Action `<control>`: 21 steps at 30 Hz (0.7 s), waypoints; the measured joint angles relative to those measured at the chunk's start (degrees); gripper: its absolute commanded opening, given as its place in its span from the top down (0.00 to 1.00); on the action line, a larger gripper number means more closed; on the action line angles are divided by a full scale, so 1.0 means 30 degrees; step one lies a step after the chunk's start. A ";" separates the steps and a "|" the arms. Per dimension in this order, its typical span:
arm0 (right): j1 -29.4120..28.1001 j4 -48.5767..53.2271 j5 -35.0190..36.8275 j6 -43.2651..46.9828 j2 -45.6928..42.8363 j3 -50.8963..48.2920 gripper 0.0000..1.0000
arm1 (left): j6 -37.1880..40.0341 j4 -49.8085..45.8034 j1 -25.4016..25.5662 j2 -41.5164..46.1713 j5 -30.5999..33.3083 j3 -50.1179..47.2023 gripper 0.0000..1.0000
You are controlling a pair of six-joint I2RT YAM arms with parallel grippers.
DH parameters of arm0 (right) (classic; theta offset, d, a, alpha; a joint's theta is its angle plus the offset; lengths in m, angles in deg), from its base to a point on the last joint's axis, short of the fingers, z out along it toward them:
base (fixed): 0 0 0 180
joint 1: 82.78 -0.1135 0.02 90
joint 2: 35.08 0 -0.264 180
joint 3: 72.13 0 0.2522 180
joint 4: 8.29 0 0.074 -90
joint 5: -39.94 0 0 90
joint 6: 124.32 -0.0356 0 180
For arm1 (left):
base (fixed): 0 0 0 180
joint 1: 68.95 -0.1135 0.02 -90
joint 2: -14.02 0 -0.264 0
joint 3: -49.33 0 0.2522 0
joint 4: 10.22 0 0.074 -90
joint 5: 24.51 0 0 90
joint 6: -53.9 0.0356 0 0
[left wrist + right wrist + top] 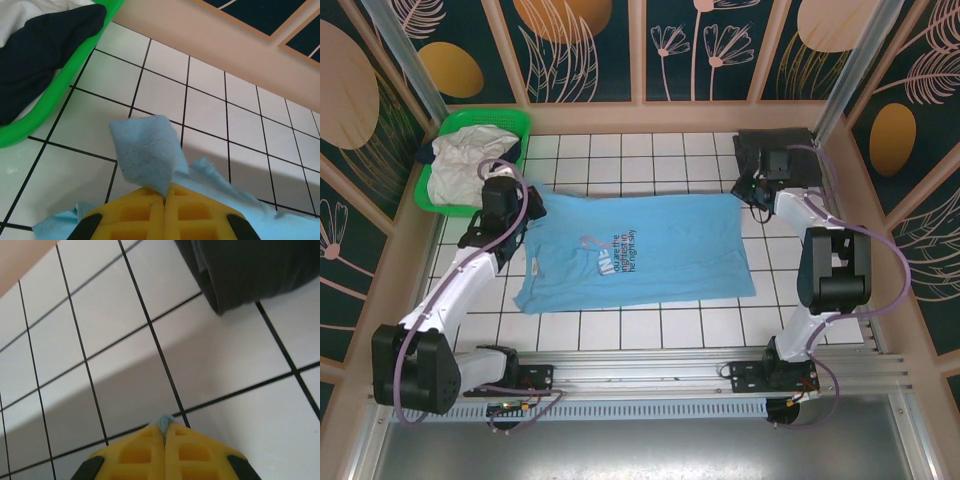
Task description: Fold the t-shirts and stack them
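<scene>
Clamping opposite ends of the light blue t-shirt (640,250) are left tool (164,196) and, seemingly, right tool (164,430).

Matt, soft cloth t-shirt (660,265); glossy green plastic basket (490,117); smooth tiles (620,150)

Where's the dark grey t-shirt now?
In the top view, the dark grey t-shirt lies at the far right corner of the table, just beyond the right gripper.

Here's the white square-tiled tabletop (620,325) with dark grout lines, evenly lit, soft grey shadows falling across it. All around, dark teal wall panels (585,45) printed with peach leaves, flowers and golden ovals, set in a pale wooden frame (640,117). A ribbed aluminium rail (640,365) runs along the near edge.
</scene>
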 measured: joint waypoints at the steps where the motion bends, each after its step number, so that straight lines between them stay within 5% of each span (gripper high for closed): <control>1: 0.0007 -0.0153 -0.0168 -0.0015 -0.0175 -0.0605 1.00 | -0.0007 0.0051 0.0000 0.0459 -0.0036 -0.0474 1.00; 11: 0.0219 -0.0350 -0.0641 -0.0474 -0.3140 -0.6215 1.00 | -0.0903 -0.1166 0.0000 0.5311 -0.1151 -0.5850 1.00; 21: 0.1086 -0.0124 -0.0466 -0.0503 -0.5690 -0.7599 1.00 | -0.1013 -0.1479 0.0000 0.5639 -0.1494 -0.6397 1.00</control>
